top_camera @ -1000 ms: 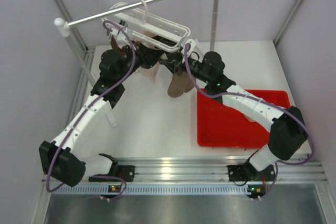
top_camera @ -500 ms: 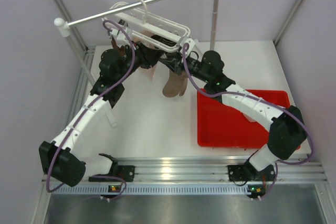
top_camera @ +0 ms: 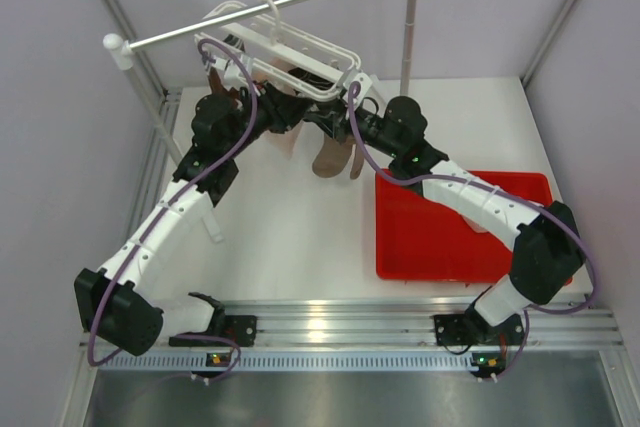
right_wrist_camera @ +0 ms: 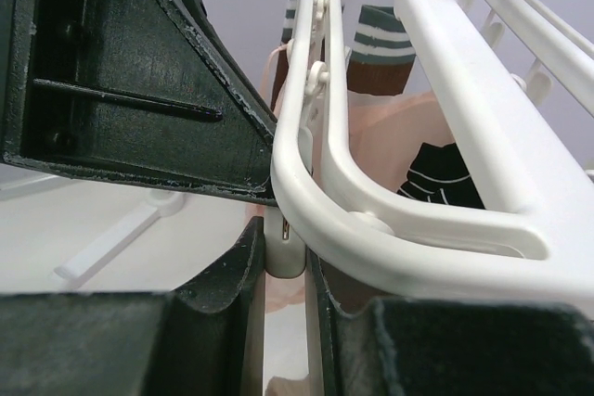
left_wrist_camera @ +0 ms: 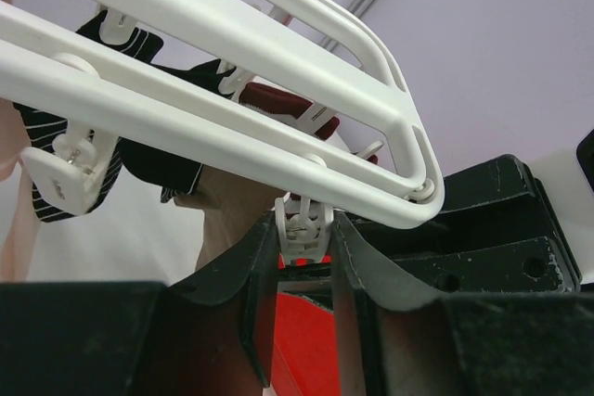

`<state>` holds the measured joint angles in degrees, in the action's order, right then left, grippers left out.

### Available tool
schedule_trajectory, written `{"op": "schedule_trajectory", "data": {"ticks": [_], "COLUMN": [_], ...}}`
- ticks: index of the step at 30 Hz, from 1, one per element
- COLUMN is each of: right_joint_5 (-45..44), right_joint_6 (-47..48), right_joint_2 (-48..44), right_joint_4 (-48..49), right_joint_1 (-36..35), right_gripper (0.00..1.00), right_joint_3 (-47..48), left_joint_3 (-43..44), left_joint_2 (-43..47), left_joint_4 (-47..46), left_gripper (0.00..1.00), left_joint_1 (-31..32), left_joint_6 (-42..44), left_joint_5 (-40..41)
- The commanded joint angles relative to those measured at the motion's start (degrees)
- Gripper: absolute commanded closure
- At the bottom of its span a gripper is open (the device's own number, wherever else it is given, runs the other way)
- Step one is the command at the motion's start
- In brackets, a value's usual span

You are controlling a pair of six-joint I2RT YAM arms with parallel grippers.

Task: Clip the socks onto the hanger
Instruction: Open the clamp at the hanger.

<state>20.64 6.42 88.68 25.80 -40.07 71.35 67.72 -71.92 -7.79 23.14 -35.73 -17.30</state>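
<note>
Left hand [left_wrist_camera: 303, 246] is clenched on a dangling clip [left_wrist_camera: 303, 225] at the hanger's [left_wrist_camera: 213, 127] end. My right hand [right_wrist_camera: 285, 257] pinches a corner clip [right_wrist_camera: 284, 249] and sits nearer the taupe sock [top_camera: 333, 159], which hangs lengthwise toward 6 o'clock below both. Only the wrist views show those pinches; only the top view shows the sock's full length.

The white table [top_camera: 290, 237] carries a red tray [top_camera: 430, 237] at four o'clock. A slim white pole [top_camera: 408, 37] stands at one o'clock and a second pole [top_camera: 150, 112] at the ten o'clock edge. In the tray lies a small white piece [top_camera: 213, 227].
</note>
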Motion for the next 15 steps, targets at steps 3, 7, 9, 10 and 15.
{"op": "schedule_trajectory", "data": {"ticks": [3, 7, 9, 10, 15], "right_joint_5": [0.63, 0.80, 0.80, 0.80, 0.89], "right_joint_6": [0.18, 0.26, 0.18, 0.26, 0.35], "right_joint_2": [-1.94, -2.20, -2.38, -2.38, -2.55], "right_joint_4": [2.50, 2.59, 2.67, 2.67, 2.76], "right_joint_1": [-0.18, -0.09, -0.18, -0.18, -0.27], "right_gripper": [1.00, 1.00, 1.00, 1.00, 1.00], "right_joint_3": [-0.33, -0.95, -1.13, -1.13, -1.48], "left_joint_3": [-0.75, -0.58, -0.05, -0.13, 0.13], "left_joint_2": [1.43, 1.52, 1.17, 1.17, 0.73], "left_joint_4": [-5.91, -6.36, -6.36, -6.36, -6.62], "left_gripper": [0.63, 0.59, 0.59, 0.60, 0.65], "left_joint_1": [-0.28, -0.37, -0.46, -0.46, -0.72], "left_joint_6": [-3.73, -4.88, -5.23, -5.58, -6.37], "left_joint_5": [0.95, 1.65, 2.35, 2.71, 3.15]}}
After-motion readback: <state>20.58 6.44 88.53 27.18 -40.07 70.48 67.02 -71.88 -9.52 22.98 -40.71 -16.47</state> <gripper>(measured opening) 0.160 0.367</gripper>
